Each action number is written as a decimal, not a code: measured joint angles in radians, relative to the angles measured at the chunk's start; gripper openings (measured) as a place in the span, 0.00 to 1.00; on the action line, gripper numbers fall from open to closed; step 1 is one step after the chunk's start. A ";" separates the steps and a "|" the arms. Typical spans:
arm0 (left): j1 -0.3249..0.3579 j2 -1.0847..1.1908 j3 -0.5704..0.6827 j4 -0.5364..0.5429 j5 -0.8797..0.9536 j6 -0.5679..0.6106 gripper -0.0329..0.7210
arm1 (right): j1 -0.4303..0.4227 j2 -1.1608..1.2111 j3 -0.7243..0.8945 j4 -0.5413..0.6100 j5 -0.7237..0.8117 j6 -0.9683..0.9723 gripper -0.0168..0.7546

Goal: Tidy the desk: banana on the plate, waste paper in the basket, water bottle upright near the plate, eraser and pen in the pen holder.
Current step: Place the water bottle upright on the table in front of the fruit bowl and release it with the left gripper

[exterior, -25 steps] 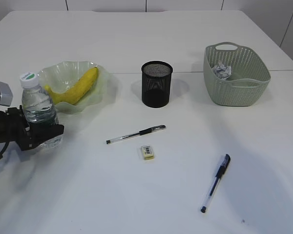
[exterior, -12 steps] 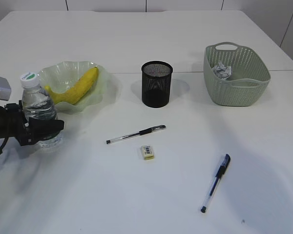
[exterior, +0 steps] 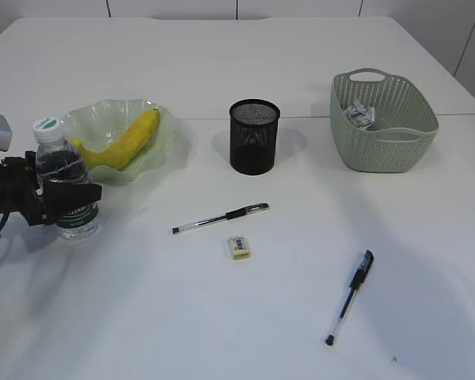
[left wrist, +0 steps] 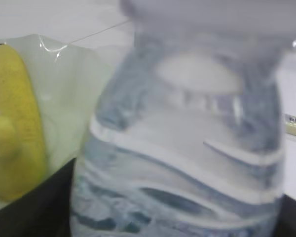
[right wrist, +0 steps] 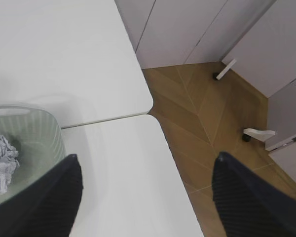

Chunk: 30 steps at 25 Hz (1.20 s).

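Observation:
A clear water bottle with a green-and-white cap stands upright just in front of the pale green plate, which holds the banana. My left gripper straddles the bottle's middle with its jaws loose on either side. In the left wrist view the bottle fills the frame, with the banana to its left. A clear pen, a blue pen and the eraser lie on the table. Crumpled paper lies in the basket. My right gripper hangs open and empty.
The black mesh pen holder stands mid-table behind the clear pen. In the right wrist view the basket with the paper is at the left, and the table's right edge drops off to a wooden floor.
The left gripper has shifted up along the bottle while the bottle stayed standing in place, and its jaws have spread a little. The right gripper is unchanged.

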 joint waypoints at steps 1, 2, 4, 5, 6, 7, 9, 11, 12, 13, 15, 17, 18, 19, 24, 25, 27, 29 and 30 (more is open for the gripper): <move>0.000 -0.008 0.000 0.001 0.000 -0.004 0.83 | 0.000 0.000 0.000 0.000 0.000 0.000 0.80; 0.000 -0.016 0.000 0.001 0.000 -0.006 0.83 | 0.000 0.000 0.000 0.000 0.000 0.000 0.79; 0.000 -0.026 0.000 0.001 0.000 -0.007 0.83 | 0.000 0.000 0.000 0.000 0.000 0.000 0.79; 0.000 -0.030 0.000 0.002 0.000 -0.009 0.83 | 0.000 0.000 0.000 0.000 0.000 0.000 0.79; 0.000 -0.030 0.000 0.002 0.000 -0.010 0.83 | 0.000 0.000 0.000 0.000 0.000 0.000 0.79; 0.000 -0.030 0.000 0.002 0.000 -0.010 0.83 | 0.000 0.000 0.000 0.000 0.000 0.002 0.81; 0.000 -0.030 0.000 0.002 0.000 -0.013 0.83 | 0.000 0.000 0.000 0.000 0.000 0.002 0.80; 0.000 -0.031 0.000 0.002 0.000 -0.015 0.83 | 0.000 0.000 0.000 0.000 0.000 0.002 0.79; 0.000 -0.031 0.000 0.002 0.000 -0.017 0.83 | 0.000 0.000 0.000 0.000 0.000 0.002 0.79; 0.000 -0.034 0.000 0.003 0.000 -0.021 0.83 | 0.000 0.000 0.000 0.000 0.000 0.002 0.79; 0.000 -0.035 0.000 0.003 0.000 -0.025 0.83 | 0.000 0.000 0.000 0.000 0.000 0.002 0.79; 0.000 -0.035 0.000 0.003 0.000 -0.030 0.83 | 0.000 0.000 0.000 0.000 0.000 0.002 0.78; 0.000 -0.035 0.000 0.003 0.000 -0.032 0.83 | 0.000 0.000 0.000 0.000 0.000 0.002 0.78; 0.000 -0.035 0.000 0.003 0.000 -0.032 0.83 | 0.000 0.000 0.000 -0.002 0.000 0.002 0.78; 0.000 -0.035 0.000 0.005 0.000 -0.033 0.83 | 0.000 0.000 0.000 -0.002 0.000 0.002 0.78; 0.000 -0.037 0.000 0.005 0.000 -0.033 0.83 | 0.000 0.000 0.000 -0.003 0.000 0.002 0.78; 0.000 -0.042 0.000 0.005 0.000 -0.033 0.83 | 0.000 0.000 0.000 -0.003 0.000 0.002 0.78; 0.000 -0.051 0.000 0.005 0.000 -0.034 0.83 | 0.000 0.000 0.000 -0.003 0.000 0.002 0.78; 0.000 -0.058 0.000 0.005 0.000 -0.034 0.84 | 0.000 0.000 0.000 -0.003 0.000 0.002 0.78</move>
